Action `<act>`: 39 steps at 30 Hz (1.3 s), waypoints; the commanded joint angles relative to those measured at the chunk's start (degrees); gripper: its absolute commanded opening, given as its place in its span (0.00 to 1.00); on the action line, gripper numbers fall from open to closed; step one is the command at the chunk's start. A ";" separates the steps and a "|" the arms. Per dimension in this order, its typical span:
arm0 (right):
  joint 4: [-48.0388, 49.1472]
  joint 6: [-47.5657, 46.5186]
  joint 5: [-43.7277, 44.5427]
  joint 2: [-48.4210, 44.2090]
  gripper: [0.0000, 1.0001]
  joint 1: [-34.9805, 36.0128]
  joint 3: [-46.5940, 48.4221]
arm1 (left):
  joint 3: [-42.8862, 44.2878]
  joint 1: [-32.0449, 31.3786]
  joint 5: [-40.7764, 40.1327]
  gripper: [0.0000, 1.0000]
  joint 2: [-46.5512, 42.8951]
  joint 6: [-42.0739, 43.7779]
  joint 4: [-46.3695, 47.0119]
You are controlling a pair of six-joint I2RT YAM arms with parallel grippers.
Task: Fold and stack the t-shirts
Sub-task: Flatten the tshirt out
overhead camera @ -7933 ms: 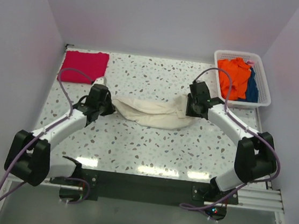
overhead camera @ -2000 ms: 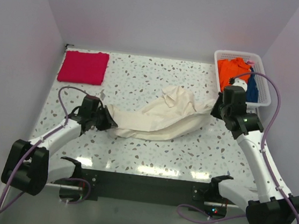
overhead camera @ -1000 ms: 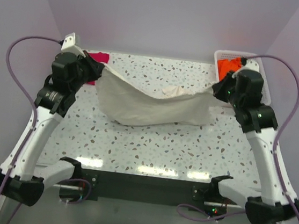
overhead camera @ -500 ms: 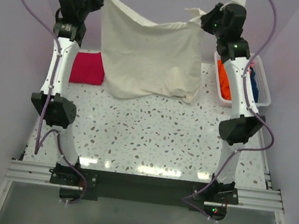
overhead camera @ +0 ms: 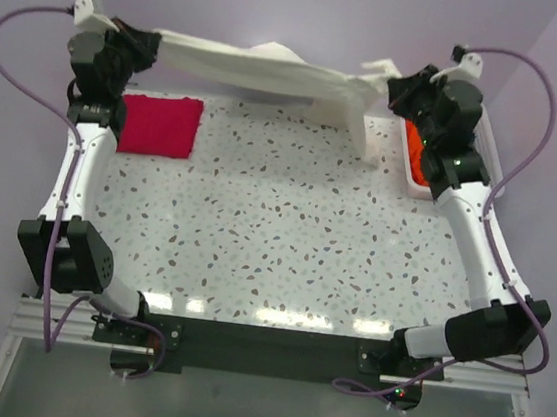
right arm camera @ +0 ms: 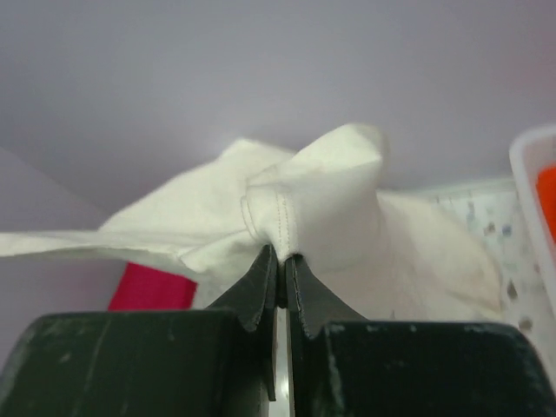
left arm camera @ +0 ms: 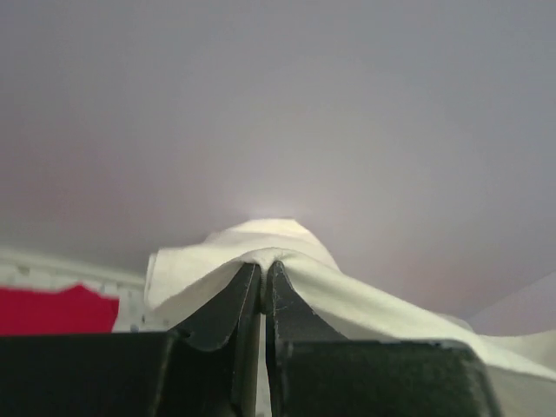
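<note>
**Cream-white shirt stretched in the air between both arms, probably so it can be laid down flat for folding.**

Top view: the left gripper (overhead camera: 144, 44) and right gripper (overhead camera: 395, 87) are raised over the far corners of the table (overhead camera: 275, 238). Each is clamped on one end of the cream-white t-shirt (overhead camera: 264, 66), which spans between them as a taut band, with one flap dangling near the right end. The crimson-pink t-shirt (overhead camera: 157, 124) lies folded on the table below the left gripper, likely the base of the stack. Left wrist view: the fingers are pressed together on a fold of cream cloth that bulges just past their tips and trails off to the right. Right wrist view: the fingers pinch a stitched hem. The cloth bunches above the tips and runs off left, and a basket (right arm camera: 532, 174) rim shows at the right.
</note>
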 commanded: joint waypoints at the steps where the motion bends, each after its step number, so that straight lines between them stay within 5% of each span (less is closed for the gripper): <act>1: -0.41 7.46 -0.97 -4.43 0.00 -0.31 -16.73 | -16.06 0.71 -1.90 0.00 -5.03 -6.95 0.20; 4: -0.66 12.13 -3.53 -12.16 0.00 -0.23 -33.96 | -35.01 0.71 -2.52 0.00 -12.93 -11.00 -1.03; 10: -9.17 14.79 -8.09 -28.33 0.00 -0.05 -57.97 | -55.62 0.71 -8.05 0.00 -27.60 -11.02 -9.52; 20: -12.44 22.35 -19.35 -43.38 0.06 1.79 -78.90 | -63.83 0.71 -10.08 0.00 -37.13 -5.75 -20.37; 25: -13.57 20.08 -15.50 -39.79 0.32 7.32 -74.20 | -63.39 0.71 -9.11 0.00 -35.64 -3.64 -20.72; 30: -18.94 13.23 -0.05 -32.41 0.62 12.25 -61.53 | -61.46 0.71 -7.27 0.00 -33.88 -1.36 -21.25; 34: -19.57 7.16 10.53 -19.60 0.59 9.72 -49.68 | -59.52 0.80 -4.37 0.00 -32.04 0.40 -21.34; 39: -13.77 0.13 -0.63 2.88 0.43 -1.63 -40.08 | -58.38 0.71 -1.29 0.00 -30.80 2.34 -22.13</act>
